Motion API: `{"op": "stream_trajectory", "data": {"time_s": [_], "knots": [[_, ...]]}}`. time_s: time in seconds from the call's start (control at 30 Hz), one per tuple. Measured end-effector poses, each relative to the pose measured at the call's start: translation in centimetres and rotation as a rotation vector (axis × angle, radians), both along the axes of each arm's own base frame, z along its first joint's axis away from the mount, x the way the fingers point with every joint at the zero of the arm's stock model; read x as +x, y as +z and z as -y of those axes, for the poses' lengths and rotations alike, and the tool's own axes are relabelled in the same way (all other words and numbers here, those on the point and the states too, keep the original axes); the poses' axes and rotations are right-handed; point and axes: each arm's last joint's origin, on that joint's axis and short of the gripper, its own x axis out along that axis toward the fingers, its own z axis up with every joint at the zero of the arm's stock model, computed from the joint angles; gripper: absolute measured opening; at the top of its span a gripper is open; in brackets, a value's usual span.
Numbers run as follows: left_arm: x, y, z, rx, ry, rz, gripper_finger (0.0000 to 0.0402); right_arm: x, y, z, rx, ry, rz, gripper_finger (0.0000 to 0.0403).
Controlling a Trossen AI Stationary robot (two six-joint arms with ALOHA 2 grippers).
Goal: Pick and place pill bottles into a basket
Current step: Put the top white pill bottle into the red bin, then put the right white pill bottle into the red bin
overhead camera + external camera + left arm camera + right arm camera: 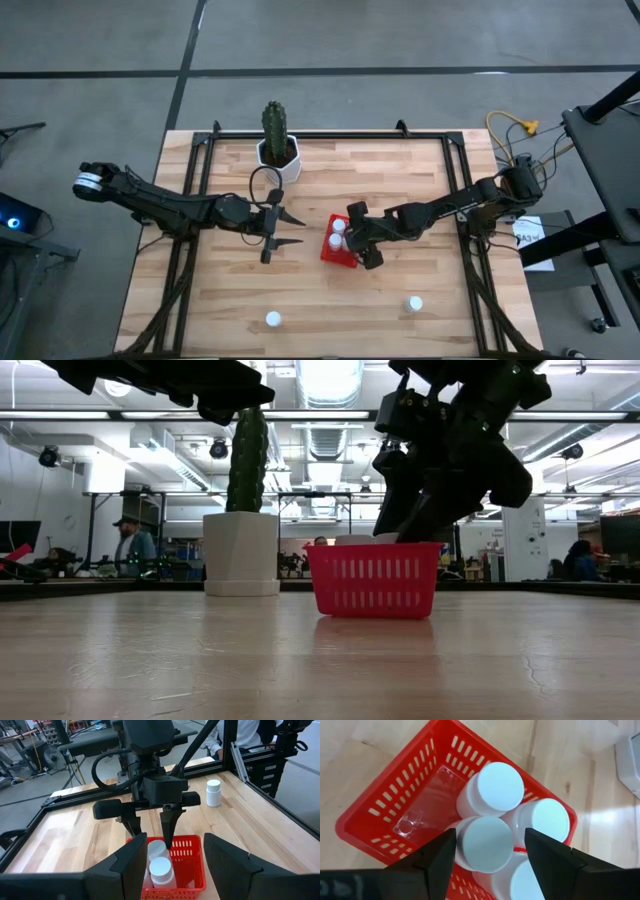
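Observation:
The red basket [327, 250] stands at the table's middle and holds several white pill bottles [495, 787], upright on its floor. My right gripper [352, 240] is open just above it, pointing down, its fingers on either side of one bottle's cap [485, 842]. My left gripper [288, 229] is open and empty, held above the table just left of the basket [192, 870]. Two more bottles stand on the table near its front edge, one at the left [273, 319] and one at the right [414, 303], which also shows in the left wrist view [213, 792]. My right gripper's fingers [437, 857] stand on either side of a bottle's cap inside the basket, coming from above. I cannot tell whether they touch it.
A white hexagonal pot with a green cactus [278, 150] stands at the far edge, left of centre. Black frame rails [465, 200] run along the table's sides. Bare wood lies between the basket and the two loose bottles. People show in the room beyond the table.

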Motion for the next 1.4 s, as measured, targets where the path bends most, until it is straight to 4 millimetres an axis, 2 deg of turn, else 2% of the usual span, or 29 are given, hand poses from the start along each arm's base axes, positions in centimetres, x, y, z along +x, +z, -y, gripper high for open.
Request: {"op": "stream_trajectory", "data": {"time_s": [0.43, 0.8, 1.0, 1.17, 1.4], "knots": [[0.0, 0.0, 0.0, 0.000, 0.000, 0.000, 0.0178, -0.3, 0.5, -0.1, 0.001, 0.001, 0.003, 0.0224], [0.0, 0.0, 0.0, -0.001, 0.002, 0.000, 0.0178, -2.0, 4.1, -1.3, 0.073, 0.058, 0.106, 0.0224], [0.0, -0.1, 0.0, 0.000, 0.000, -0.010, 0.0178, -3.8, 5.7, -3.0, 0.238, 0.147, 0.082, 0.0224], [0.0, -0.1, 0.0, 0.000, -0.001, -0.011, 0.0178, -5.5, 5.8, -4.8, 0.309, 0.213, -0.007, 0.0224], [0.0, -0.1, 0.0, 0.000, -0.002, -0.011, 0.0178, -7.4, 5.8, -8.0, 0.381, 0.220, -0.085, 0.0224]]}}
